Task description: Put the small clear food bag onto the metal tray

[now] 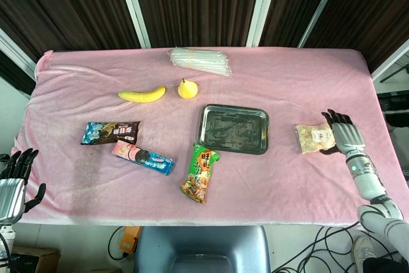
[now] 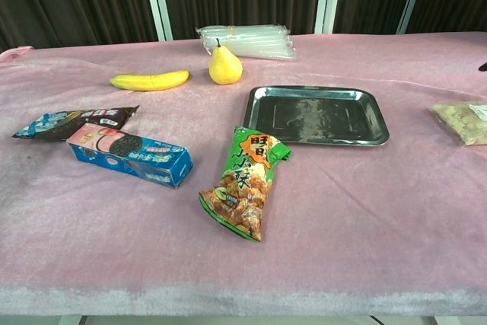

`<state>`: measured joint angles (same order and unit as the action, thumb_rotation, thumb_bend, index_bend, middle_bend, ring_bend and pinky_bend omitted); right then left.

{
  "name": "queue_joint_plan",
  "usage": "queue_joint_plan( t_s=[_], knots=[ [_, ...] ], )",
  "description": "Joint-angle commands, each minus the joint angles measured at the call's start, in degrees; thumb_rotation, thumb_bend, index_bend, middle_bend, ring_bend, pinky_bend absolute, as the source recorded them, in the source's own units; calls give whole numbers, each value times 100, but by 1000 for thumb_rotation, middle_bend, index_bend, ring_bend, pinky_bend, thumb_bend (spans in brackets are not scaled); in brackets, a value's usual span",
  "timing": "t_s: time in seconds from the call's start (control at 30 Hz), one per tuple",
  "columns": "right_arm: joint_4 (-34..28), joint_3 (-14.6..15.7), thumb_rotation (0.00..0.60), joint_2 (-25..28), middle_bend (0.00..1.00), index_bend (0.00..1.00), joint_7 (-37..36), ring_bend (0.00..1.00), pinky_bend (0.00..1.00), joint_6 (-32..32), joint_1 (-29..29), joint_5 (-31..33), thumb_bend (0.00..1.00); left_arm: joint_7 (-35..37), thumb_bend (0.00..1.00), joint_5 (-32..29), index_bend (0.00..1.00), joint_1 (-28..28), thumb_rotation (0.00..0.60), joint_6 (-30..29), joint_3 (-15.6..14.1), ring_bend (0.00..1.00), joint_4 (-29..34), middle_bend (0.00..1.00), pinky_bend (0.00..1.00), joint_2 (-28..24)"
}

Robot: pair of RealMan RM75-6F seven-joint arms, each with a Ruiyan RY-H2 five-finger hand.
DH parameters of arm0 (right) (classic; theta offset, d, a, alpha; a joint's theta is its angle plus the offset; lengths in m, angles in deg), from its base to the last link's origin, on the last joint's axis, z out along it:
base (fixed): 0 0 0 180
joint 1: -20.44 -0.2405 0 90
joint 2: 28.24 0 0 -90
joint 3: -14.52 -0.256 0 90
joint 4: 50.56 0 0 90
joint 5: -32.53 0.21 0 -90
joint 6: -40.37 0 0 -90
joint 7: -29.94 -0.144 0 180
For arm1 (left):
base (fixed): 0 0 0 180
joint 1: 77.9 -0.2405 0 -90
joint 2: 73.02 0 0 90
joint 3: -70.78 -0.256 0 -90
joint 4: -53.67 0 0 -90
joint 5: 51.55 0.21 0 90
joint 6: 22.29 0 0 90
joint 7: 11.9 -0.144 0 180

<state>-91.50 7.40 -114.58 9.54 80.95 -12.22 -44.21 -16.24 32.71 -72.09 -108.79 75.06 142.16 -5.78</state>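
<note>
The small clear food bag (image 1: 314, 138) lies flat on the pink cloth, right of the metal tray (image 1: 234, 128); in the chest view the bag (image 2: 464, 121) is cut off at the right edge and the tray (image 2: 316, 114) holds nothing. My right hand (image 1: 342, 132) hovers just right of the bag with fingers spread, its fingertips close to the bag's right edge; contact cannot be told. My left hand (image 1: 14, 180) hangs open off the table's front left corner, holding nothing.
A green snack bag (image 1: 200, 172) lies just in front of the tray. A blue cookie box (image 1: 143, 156) and a dark wrapper (image 1: 110, 132) sit to the left. A banana (image 1: 141, 94), a pear (image 1: 186, 89) and a pack of clear straws (image 1: 199, 61) lie farther back.
</note>
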Motion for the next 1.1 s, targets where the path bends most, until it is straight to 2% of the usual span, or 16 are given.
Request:
queue_joint_plan(
  t_s=[0.03,0.23,0.3,0.4,0.53,0.57,0.67,0.83,0.93,1.1],
  knots=[
    [258,27,600,-180,69,65,-163,33,182,-199,-149,-55,144,19,409,-4,86,-9,600,-18,10,54,-7,78,325,1],
    [434,130,600,-338,146,103,-343,107,211,-397,-297,-195,144,47,410,-20,85,-18,600,-23,13,54,-4,78,325,-7],
    [492,149,600,-394,187,139,-357,151,247,-434,-329,-217,144,50,409,-11,85,-22,600,-35,13,54,-6,78,325,-9],
    [629,152,600,-511,267,245,-359,265,345,-418,-369,-237,144,65,410,-6,85,-29,600,-51,15,55,-5,78,325,-12],
    [872,131,600,-718,499,572,-308,519,559,-150,-352,-268,189,88,411,-17,85,-37,600,-61,21,55,-10,78,325,-15],
    [920,122,600,-760,574,680,-299,590,620,-52,-335,-276,202,90,410,-16,85,-39,600,-63,20,55,-12,78,325,-15],
    [1024,80,600,-844,673,859,-288,681,702,303,-272,-299,237,100,409,-9,86,-44,600,-75,22,55,-11,78,325,-23],
    [1035,-141,600,-893,704,908,-113,718,738,1220,-105,-235,282,103,411,2,85,-50,600,-86,16,55,-10,78,325,-22],
    [704,-382,600,-825,705,910,7,720,740,1856,-48,-147,288,83,410,-6,85,-43,600,-72,20,55,-7,78,325,-17],
    [-160,-603,600,-482,705,910,148,720,740,1997,-269,-136,288,61,410,-1,85,-25,600,-37,14,55,-2,78,324,-16]
  ],
)
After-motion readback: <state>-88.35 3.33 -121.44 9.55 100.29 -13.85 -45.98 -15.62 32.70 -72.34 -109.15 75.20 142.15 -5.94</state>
